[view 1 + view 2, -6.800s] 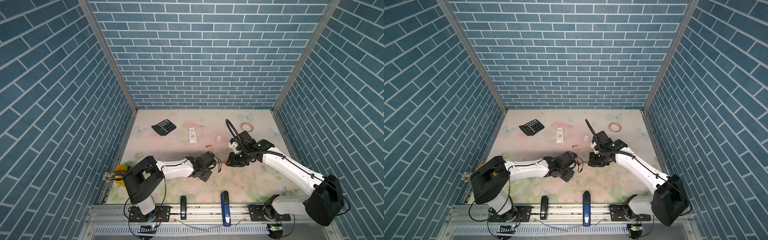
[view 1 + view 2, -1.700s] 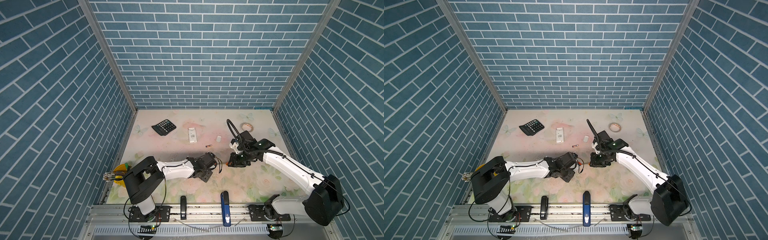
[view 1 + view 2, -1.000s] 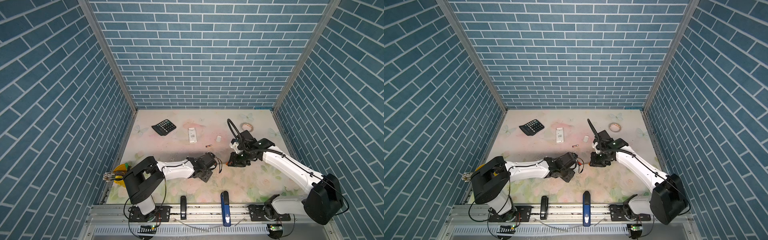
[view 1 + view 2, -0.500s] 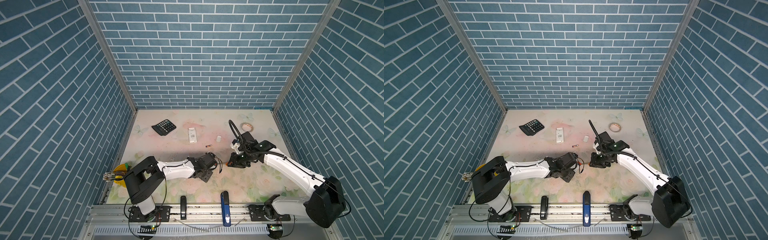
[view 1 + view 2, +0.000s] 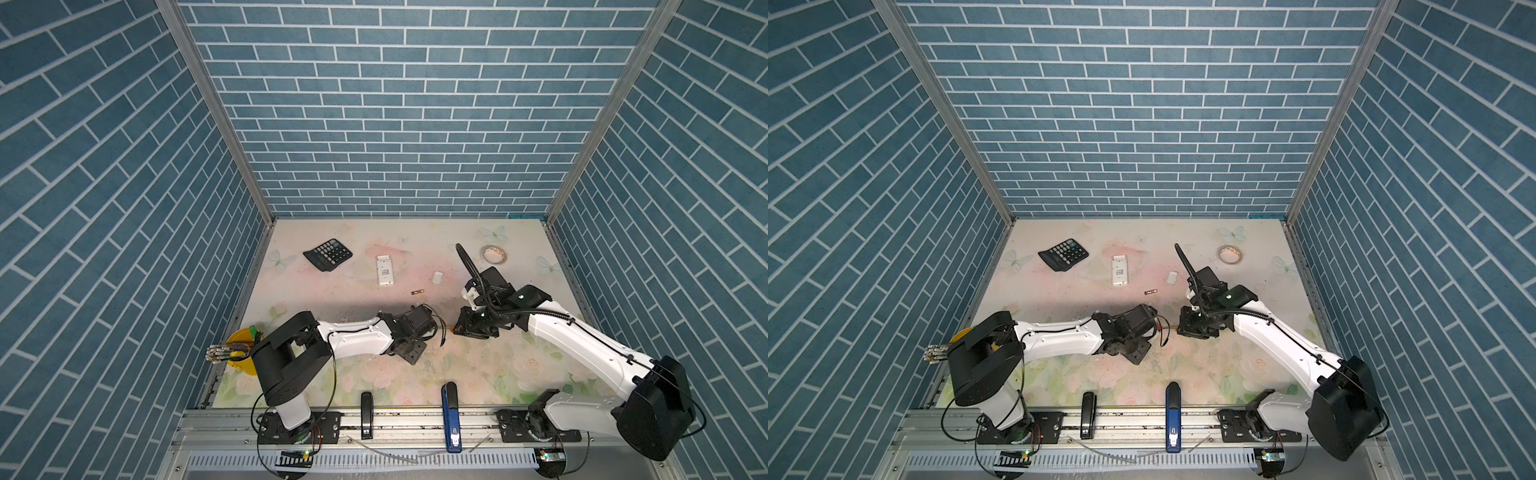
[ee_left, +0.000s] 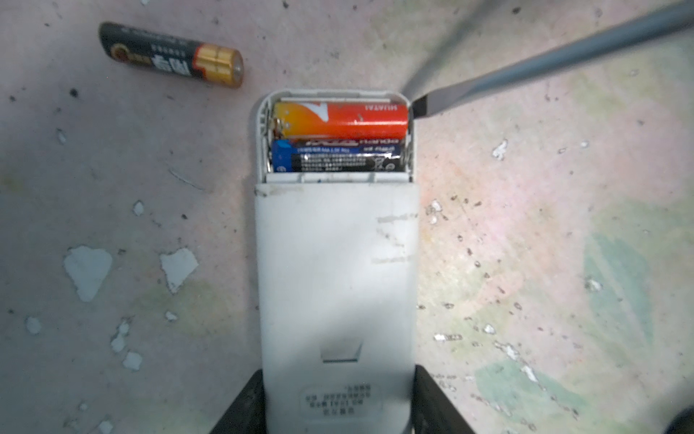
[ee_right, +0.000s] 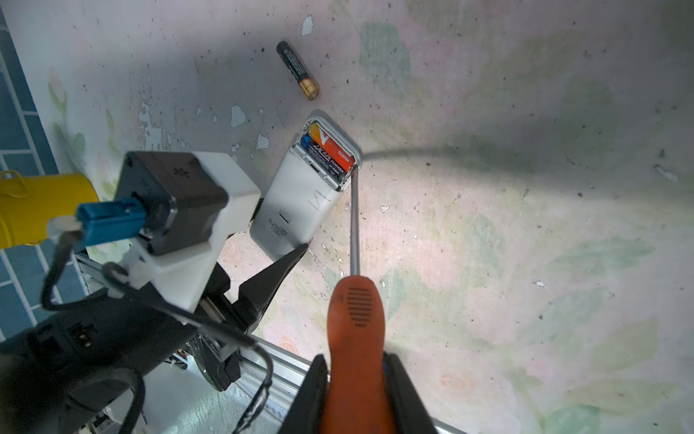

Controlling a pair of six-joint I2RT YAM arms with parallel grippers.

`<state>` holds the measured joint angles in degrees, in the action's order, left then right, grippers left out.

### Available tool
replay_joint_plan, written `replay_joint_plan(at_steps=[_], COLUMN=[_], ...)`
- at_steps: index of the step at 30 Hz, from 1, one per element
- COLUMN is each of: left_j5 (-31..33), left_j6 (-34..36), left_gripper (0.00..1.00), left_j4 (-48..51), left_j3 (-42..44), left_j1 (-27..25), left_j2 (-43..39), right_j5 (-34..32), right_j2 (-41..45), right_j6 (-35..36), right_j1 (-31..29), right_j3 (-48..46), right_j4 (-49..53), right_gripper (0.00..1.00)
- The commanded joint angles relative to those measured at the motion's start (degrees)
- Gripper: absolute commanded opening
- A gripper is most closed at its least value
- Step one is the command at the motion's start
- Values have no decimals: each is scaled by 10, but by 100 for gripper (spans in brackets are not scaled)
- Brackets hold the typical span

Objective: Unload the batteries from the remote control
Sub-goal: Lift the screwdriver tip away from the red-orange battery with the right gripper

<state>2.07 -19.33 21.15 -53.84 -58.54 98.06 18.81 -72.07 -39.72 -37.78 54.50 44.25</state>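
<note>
A white plastic remote control [image 6: 334, 270] lies back side up on the worn floral-printed table [image 6: 544, 263], its battery compartment uncovered at the end away from the left gripper [image 6: 338, 402]. That gripper's black fingers [image 6: 240, 409] are clamped on the two long sides of the remote's closed end. Two slim batteries sit side by side across the open bay: an orange-and-yellow battery [image 6: 341, 120] nearest the remote's end and a blue-and-black battery [image 6: 334, 156] next to it, toward the body. A third, black-and-gold battery [image 6: 171, 54] lies loose on the table just beyond the open end, apart from the remote. The right gripper [image 7: 356, 390] is closed around the handle of an orange-handled screwdriver [image 7: 355, 319] with a grey steel shaft. Its flat blade tip [image 6: 420, 107] stands at the outer corner of the compartment, by the orange-and-yellow battery's end; whether it touches the rim I cannot tell. In both top views the two grippers face each other near the middle of the table, and the remote cannot be made out under the left wrist
</note>
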Motion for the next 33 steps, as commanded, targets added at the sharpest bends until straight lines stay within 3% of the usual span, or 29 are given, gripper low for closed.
replay_joint_plan(at_steps=[1, 6, 33], left_j5=[-55, -55, -58], left_j6=[33, 32, 31], left_gripper=[30, 30, 29], left_j4=[-1, -4, -14], left_j3=[18, 19, 20], left_j1=[-26, -27, -35], left_j2=[49, 47, 53], right_j5=[33, 49, 92], right_j2=[2, 1, 13], right_j6=[-39, -75, -82], right_j1=[-13, -17, -12], right_j3=[-24, -33, 23], right_j4=[-115, -145, -128], right_gripper=[0, 0, 0])
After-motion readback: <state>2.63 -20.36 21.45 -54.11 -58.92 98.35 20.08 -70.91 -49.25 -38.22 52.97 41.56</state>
